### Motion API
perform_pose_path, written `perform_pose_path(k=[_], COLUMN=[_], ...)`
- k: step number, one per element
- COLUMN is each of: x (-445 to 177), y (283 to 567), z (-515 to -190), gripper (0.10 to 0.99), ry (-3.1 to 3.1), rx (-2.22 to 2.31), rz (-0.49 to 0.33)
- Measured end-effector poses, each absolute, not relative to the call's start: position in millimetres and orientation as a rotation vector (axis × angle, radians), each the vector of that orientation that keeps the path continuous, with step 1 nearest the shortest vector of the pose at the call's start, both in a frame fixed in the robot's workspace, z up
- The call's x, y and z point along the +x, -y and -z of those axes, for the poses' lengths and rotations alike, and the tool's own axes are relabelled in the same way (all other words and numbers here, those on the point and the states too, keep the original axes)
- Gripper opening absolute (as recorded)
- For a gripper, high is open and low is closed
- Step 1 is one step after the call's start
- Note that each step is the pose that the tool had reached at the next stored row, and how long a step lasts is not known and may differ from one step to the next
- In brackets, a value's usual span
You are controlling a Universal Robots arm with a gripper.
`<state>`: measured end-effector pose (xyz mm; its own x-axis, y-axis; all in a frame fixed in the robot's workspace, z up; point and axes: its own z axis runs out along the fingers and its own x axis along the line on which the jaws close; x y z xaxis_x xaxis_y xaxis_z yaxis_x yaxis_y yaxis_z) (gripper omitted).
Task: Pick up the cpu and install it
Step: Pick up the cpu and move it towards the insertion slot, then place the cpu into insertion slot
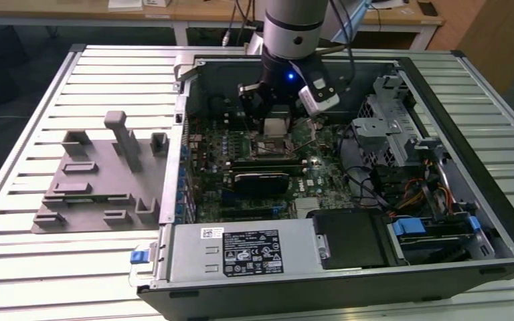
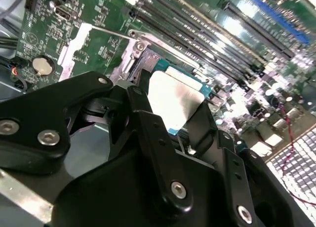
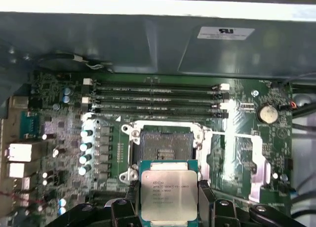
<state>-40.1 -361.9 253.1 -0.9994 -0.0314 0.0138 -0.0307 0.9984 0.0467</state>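
The pincer (image 3: 168,200) pinches the cpu (image 3: 168,192) by two opposite edges, its fingers (image 2: 148,133) pressed against the chip's sides and the silver top facing the wrist cameras. The chip hangs just short of the socket (image 3: 166,142), which lies open and bare directly ahead of the pincer and looks slightly offset from it. To seat it well, I judge, the chip must be squared to the socket's frame and kept level. It should then go down straight with no sideways push, since the contacts probably bend easily, and the grip should loosen only once the chip sits flat. A bright metal plate (image 3: 249,170) lies beside the socket and seems clear of the path. Past the socket run the memory slots (image 3: 155,101). To one side a row of capacitors (image 3: 86,148) stands proud, near enough for a finger to graze. A coin cell (image 3: 267,113) sits farther off. All this lies inside the open case (image 1: 347,291). Outside it, well apart on the bench (image 1: 25,267), rests a grey fixture (image 1: 96,180).
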Motion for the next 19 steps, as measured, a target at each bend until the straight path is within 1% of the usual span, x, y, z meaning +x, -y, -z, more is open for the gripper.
perform_pose_path(k=[6,19], x=[-40.0,-40.1], y=[356.7,356.6], z=[-243.9,-243.6], gripper=[0.545,0.545], ry=[3.126,3.126], rx=[0.051,0.051], rz=[0.058,0.058])
